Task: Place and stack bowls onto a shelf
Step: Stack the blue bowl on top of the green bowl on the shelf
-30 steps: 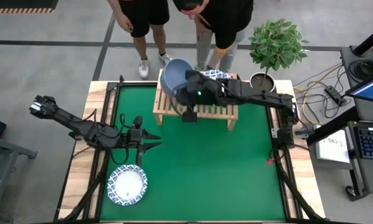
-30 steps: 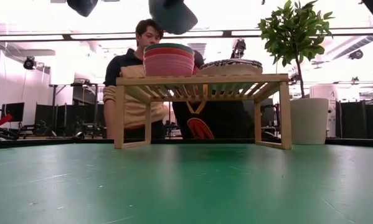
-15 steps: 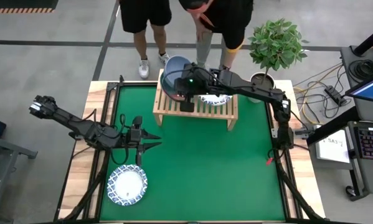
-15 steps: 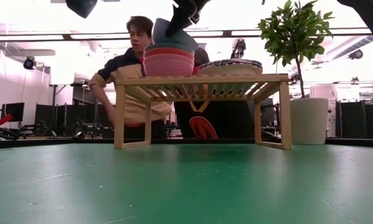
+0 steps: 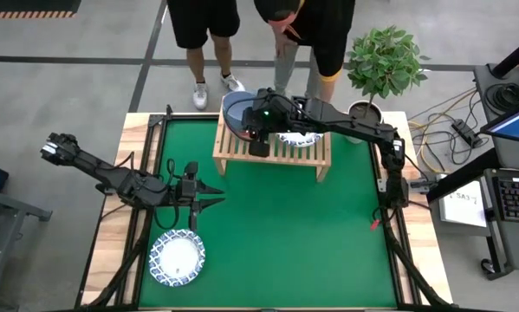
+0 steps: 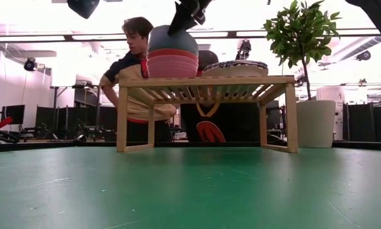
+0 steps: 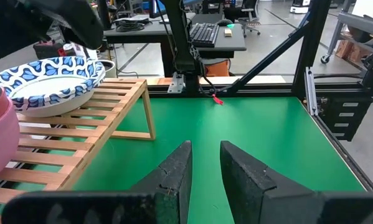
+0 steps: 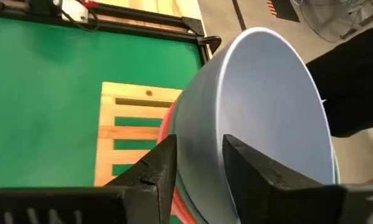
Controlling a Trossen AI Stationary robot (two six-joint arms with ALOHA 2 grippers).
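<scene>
The blue bowl (image 6: 172, 38) sits on top of the stack of pink, red and teal bowls (image 6: 172, 63) at the left end of the wooden shelf (image 6: 206, 81). My right gripper (image 8: 198, 168) is open, having just let go of the blue bowl's near rim, one finger inside and one outside. A white bowl with a blue patterned rim (image 5: 295, 137) rests on the shelf's slats beside the stack. Another one (image 5: 177, 258) lies on the green mat at the near left. My left gripper (image 5: 217, 192) hovers over the mat left of centre, open by a narrow gap with nothing between its fingers. My right gripper has the blue bowl's wall at the rim (image 8: 205, 143) between its parted fingers, one inside the bowl and one outside, slanting down from above. I cannot tell whether either finger touches it. The bowl rests in the stack.
Two people stand just behind the shelf at the table's far edge, one leaning over it. A potted plant (image 5: 376, 65) stands at the far right corner. The green mat (image 5: 285, 234) lies bare in the middle and on the right.
My right gripper has carried the blue bowl toward the far edge and down. The bowl was lifted clear and tilted above the stack; then it leaned on the stack; now it sits nested on top.
</scene>
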